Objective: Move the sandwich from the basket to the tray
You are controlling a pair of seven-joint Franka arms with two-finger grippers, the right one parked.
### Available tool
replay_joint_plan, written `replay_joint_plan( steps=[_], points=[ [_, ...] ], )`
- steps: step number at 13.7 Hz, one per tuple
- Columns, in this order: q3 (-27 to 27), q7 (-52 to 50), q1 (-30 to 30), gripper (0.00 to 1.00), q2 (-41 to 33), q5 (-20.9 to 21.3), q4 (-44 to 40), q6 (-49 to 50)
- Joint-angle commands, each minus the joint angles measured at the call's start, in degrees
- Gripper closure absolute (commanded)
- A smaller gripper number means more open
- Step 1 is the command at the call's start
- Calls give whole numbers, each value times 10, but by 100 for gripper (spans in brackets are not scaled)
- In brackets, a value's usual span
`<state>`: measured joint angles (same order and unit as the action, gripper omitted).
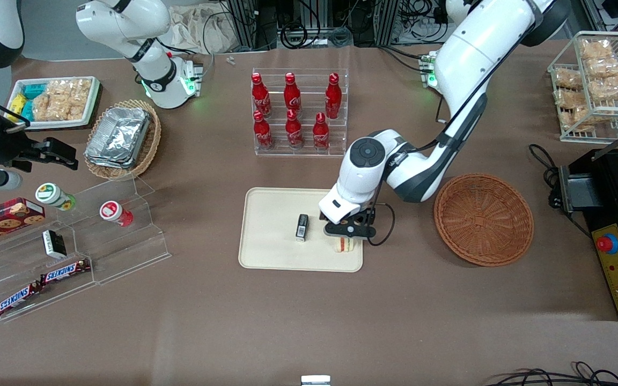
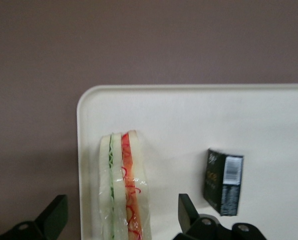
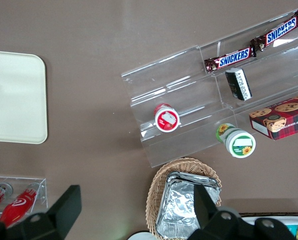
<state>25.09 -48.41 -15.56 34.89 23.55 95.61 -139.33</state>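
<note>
The end effector [image 1: 347,231] hides most of the sandwich [image 1: 344,245].

A robotics lab staged as a shop: aluminium framing [image 1: 309,21] and cables at twelve o'clock, an emergency-stop box [image 1: 617,265] at three, acrylic racks of cola bottles [image 1: 295,110] and Snickers bars [image 1: 41,284] on brown cloth.

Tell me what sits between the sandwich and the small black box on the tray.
Only bare tray separates sandwich and black box, per the wrist view; the gripper straddles the sandwich, open.
</note>
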Motion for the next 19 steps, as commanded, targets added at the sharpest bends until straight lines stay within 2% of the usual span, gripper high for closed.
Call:
replay_joint_plan(
  steps=[1,3,6,10,13,16,19],
  points=[
    [-1,-21,0,0,-54,-21,-24,75],
    [-6,-16,0,0,-74,-76,-78,147],
    [-25,-11,1,0,-80,-111,-161,254],
    [-88,74,0,0,-114,-180,-235,384],
    [-162,154,-1,0,-161,-236,-240,442],
    [-221,215,0,0,-190,-244,-238,504],
    [-300,312,1,0,-229,-285,-235,564]
  ],
)
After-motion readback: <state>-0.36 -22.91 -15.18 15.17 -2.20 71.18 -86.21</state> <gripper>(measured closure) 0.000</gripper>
